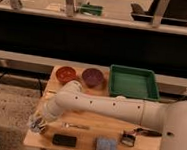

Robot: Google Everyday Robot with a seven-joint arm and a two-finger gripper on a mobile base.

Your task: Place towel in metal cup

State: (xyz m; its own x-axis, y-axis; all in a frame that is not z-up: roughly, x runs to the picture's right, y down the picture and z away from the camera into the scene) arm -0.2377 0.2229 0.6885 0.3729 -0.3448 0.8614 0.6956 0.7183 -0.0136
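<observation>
My white arm reaches across the wooden table (89, 122) to its front left corner. The gripper (36, 124) hangs low over that corner. Something small and greyish sits right at the gripper, and I cannot tell whether it is the metal cup. A blue-grey folded towel (106, 144) lies flat near the table's front edge, well to the right of the gripper and apart from it.
An orange bowl (66, 74) and a purple bowl (92, 77) stand at the back of the table, with a green tray (133, 82) at the back right. A black rectangular object (64, 140), a thin utensil (76, 125) and a small black item (127, 139) lie near the front.
</observation>
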